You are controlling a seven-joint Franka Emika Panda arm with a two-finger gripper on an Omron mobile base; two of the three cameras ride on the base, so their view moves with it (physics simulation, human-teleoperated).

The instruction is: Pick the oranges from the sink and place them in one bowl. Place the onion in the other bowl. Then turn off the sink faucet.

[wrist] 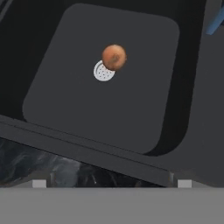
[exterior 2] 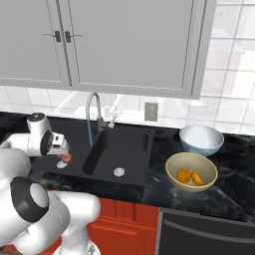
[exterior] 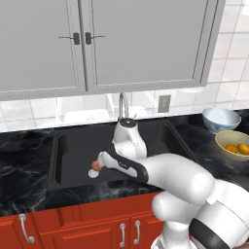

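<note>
Sink (exterior 2: 130, 149): black, two basins, faucet (exterior 2: 92, 113) at far edge, water running. Blue-white bowl (exterior 2: 201, 139) right of sink, far; tan bowl (exterior 2: 191, 172) nearer, two oranges (exterior 2: 190, 177) inside. Onion (wrist: 114, 57) in left basin, touching drain (wrist: 104, 71). Gripper (wrist: 111, 183) above left basin, fingers spread wide, holding nothing.

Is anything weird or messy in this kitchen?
Nothing is spilled or broken. One odd bit: the faucet has a blue stream of water running into the sink. An onion sits in the sink beside a drain. Two oranges lie in the yellow bowl; the blue-white bowl holds nothing.
</note>
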